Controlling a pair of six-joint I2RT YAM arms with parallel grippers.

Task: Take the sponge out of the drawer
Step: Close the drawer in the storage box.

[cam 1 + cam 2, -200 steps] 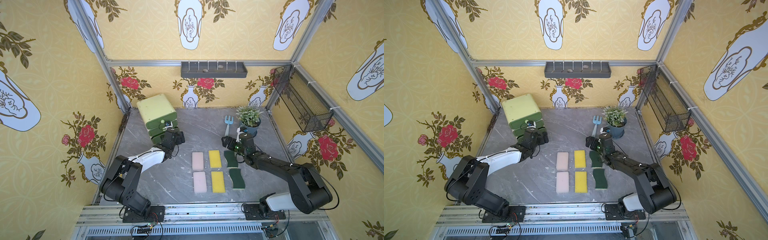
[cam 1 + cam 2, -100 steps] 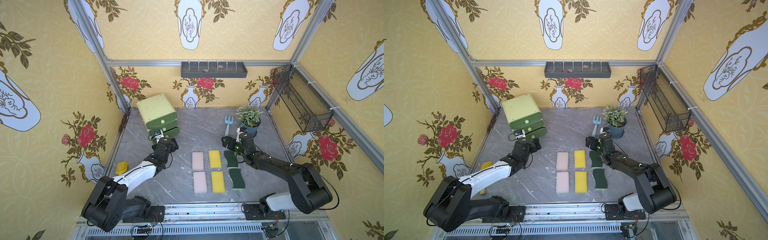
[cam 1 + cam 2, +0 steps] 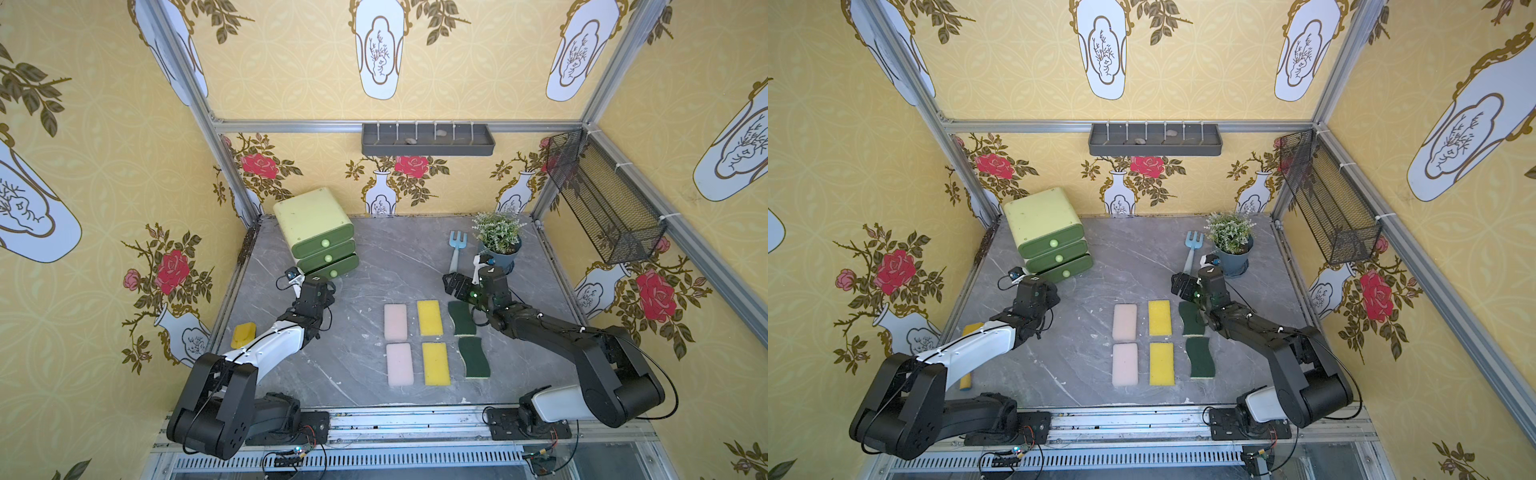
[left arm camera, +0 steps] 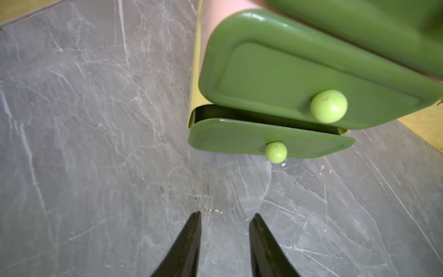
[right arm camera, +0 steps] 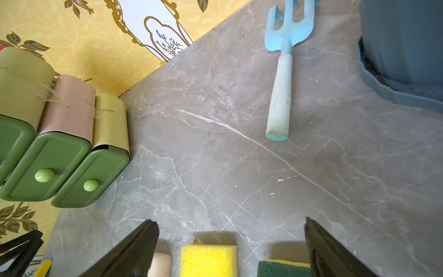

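First, loose sponges: a grid of six sponges (image 3: 430,318) lay on the table (image 3: 353,299), and one yellow sponge (image 3: 243,334) lay beside the left arm (image 3: 270,340); none of these was in a drawer.
Right gripper (image 5: 230,220): the jaws were wide apart and empty, above the far green corner of the grid. It was best kept there, out of the way.
Left gripper (image 4: 224,215): the jaws were a little apart with nothing between them, low over the table and just in front of the bottom drawer (image 4: 227,141).
Knob (image 4: 276,152): it was small, round and smooth, near the jaws but not touched, and not in line with their gap. I judged that the step was to draw back from this knob. So the hand needed to keep backing off, leaving the knob alone. After that it needed a firm close behind the widest part, or the knob could slip out.
Bottom drawer: it was only slightly out, with a dark slit above its front. Any later pull had to go straight and slowly, because the light cabinet (image 3: 309,216) could slide with it.
Sponge: it was not visible through the slit, so I could not tell if it lay inside.
Middle drawer (image 4: 263,79): it looked shut, just above, and the gripper had to stay below it.
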